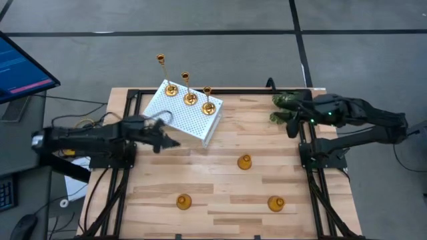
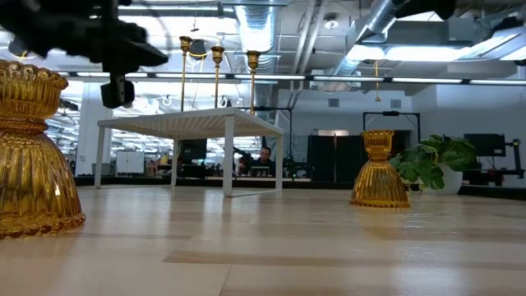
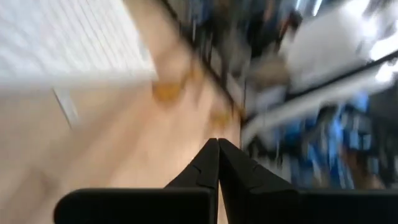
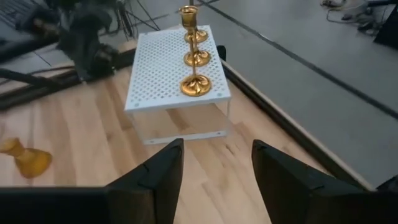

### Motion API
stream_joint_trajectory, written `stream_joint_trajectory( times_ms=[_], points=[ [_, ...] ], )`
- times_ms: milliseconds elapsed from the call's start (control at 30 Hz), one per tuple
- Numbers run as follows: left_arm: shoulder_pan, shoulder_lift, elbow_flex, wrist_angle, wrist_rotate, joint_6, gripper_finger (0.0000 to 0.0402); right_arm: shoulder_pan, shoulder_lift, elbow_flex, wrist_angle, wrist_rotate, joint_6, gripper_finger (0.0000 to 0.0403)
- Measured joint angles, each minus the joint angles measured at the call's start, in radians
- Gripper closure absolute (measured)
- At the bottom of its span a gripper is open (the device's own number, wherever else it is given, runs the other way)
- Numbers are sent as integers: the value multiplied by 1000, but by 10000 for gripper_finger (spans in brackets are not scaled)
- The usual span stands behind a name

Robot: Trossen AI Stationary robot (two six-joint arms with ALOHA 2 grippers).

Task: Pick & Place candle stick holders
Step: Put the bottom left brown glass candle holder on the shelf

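A pale wooden table (image 1: 220, 193) stands on grey floor, with an open-plan office behind it. Three tall-stemmed gold candle stick holders (image 1: 189, 99) stand in a row on a white perforated stand (image 1: 181, 113); three short bell-shaped holders (image 1: 245, 161) sit apart on the bare wood. The left gripper (image 3: 217, 144), fingers pressed together and empty, hovers beside the stand. The right gripper (image 4: 216, 163), fingers apart, hangs over a leafy plant (image 2: 427, 164) at the table's corner, partly hiding it from above

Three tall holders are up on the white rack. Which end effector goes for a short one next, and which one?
Probably the left end effector, shut and empty beside the white perforated rack: open it and swing toward the short holder on its side. The right end effector hangs open, empty, by the plant.
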Motion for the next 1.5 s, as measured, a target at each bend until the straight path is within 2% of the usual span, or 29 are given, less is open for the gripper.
stream_joint_trajectory(
  times_ms=[133, 200, 300, 400, 533, 667, 833, 967, 1033, 1233, 1367, 1433, 1500],
  points=[
    [-108, 224, 151, -146, 152, -1, 399, 32, -10, -8, -15, 0, 32, 231],
    [-177, 311, 216, -216, 185, -2, 399, 49, -6, -8, -18, 0, 30, 235],
    [-301, 401, 301, -295, 177, 47, 399, 69, -7, -9, -36, 0, 19, 239],
    [-444, 439, 367, -391, 80, 83, 399, 85, -9, -9, -63, 0, 19, 244],
    [-618, 425, 415, -555, -54, 74, 399, 95, -9, -9, -80, 3, 25, 251],
    [-732, 412, 417, -551, -119, -33, 396, 94, -9, -9, -92, 11, 19, 259],
    [-760, 445, 417, -455, -126, -108, 381, 94, -9, -9, -91, 18, -7, 267],
    [-757, 484, 417, -384, -7, -116, 357, 95, -9, -9, -92, 18, 5, 270],
    [-764, 502, 417, -382, 27, -123, 336, 95, -9, -8, -101, 14, 19, 270],
    [-803, 539, 417, -335, 21, -35, 253, 95, -9, -8, -110, 9, 28, 266],
    [-839, 582, 417, -331, -20, 50, 198, 95, -9, -8, -110, 2, 42, 268],
    [-855, 604, 412, -333, -96, 125, 180, 95, -9, -8, -110, 0, 49, 270],
    [-873, 607, 393, -333, -227, 166, 167, 95, -9, -8, -111, -1, 52, 270]
  ],
)
